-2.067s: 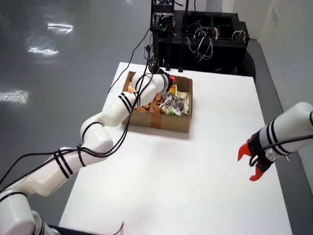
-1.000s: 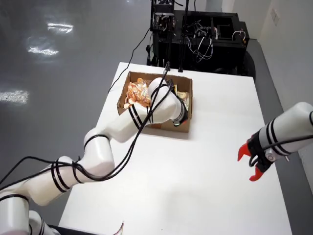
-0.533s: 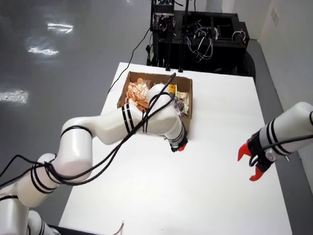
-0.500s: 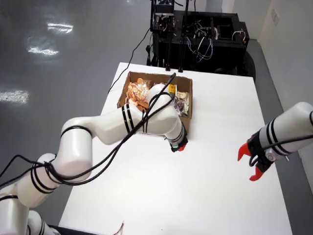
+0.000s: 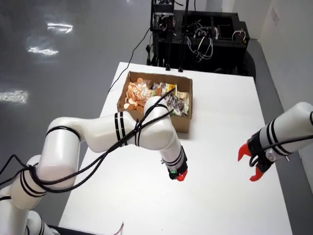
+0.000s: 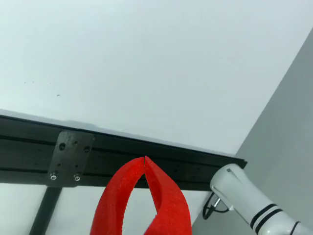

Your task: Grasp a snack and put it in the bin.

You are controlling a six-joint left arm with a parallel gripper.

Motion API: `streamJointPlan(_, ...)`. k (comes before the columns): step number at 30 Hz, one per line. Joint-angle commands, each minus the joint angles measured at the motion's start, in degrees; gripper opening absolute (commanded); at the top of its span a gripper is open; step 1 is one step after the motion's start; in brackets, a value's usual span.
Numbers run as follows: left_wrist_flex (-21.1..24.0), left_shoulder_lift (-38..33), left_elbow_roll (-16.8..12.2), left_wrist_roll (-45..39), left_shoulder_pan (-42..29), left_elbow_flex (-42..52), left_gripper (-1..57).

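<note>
Snacks (image 5: pixel 168 98) fill the box (image 5: pixel 182 123); pincer (image 5: pixel 180 176) closed, empty, above table (image 5: pixel 220 122).

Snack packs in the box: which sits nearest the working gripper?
The dark purple-and-white pack at the box's right near corner; the orange packs lie farther from the gripper.

Matt table, glossy arm, cardboard and crinkled foil

The table (image 5: pixel 215 122) is smooth matt white; on it, the box (image 5: pixel 177 124) looks like plain brown cardboard, holding shiny crinkled snack packets (image 5: pixel 173 102). The working arm (image 5: pixel 122 134) beside the box has glossy white plastic shells with black bands, and its gripper (image 6: pixel 145 157) has smooth matt red plastic fingers (image 6: pixel 168 205), tips meeting. Beyond the table, the grey floor (image 5: pixel 58 49) is polished and reflective
</note>
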Motion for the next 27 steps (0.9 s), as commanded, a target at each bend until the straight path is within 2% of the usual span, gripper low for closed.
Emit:
streamJointPlan(1, -0.07, -0.15, -0.1, -0.52, -0.54, -0.1, -0.4)
streamJointPlan(13, -0.14, -0.85, -0.3, -5.6, 0.0, -0.72, -0.4)
streamJointPlan(27, -0.23, -0.92, -0.26, -4.27, 1.14, -0.93, -0.4)
